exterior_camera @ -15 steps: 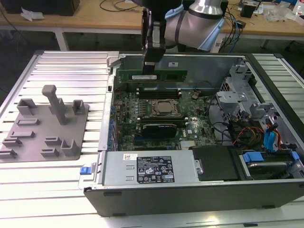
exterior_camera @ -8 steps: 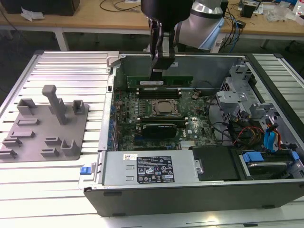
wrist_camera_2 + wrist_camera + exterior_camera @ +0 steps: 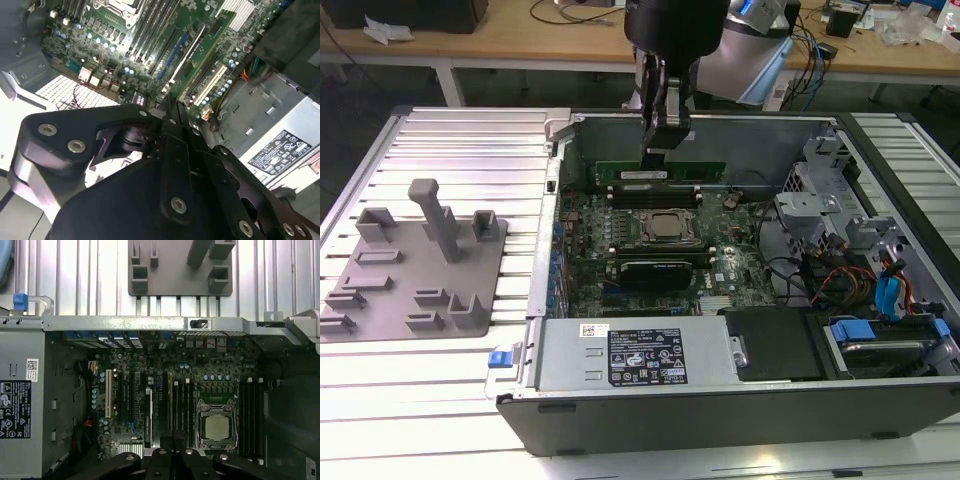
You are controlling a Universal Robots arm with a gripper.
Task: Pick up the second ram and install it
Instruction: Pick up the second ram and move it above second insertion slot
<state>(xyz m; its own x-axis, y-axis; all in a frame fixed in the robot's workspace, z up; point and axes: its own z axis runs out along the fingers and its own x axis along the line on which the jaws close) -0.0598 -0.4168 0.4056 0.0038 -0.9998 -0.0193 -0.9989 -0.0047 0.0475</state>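
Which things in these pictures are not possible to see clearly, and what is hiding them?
- Exterior view: whether the second ram sits fully in place; the gripper covers its middle.
- Second wrist view: the part of the motherboard under the gripper; the gripper's black body hides it.
- First wrist view: the far part of the grey holder tray; the picture's edge cuts it off.

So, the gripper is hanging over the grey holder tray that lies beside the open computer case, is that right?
Not quite. The gripper hangs inside the open computer case, over the motherboard, not over the grey holder tray. The tray does lie beside the case, as the exterior view shows.
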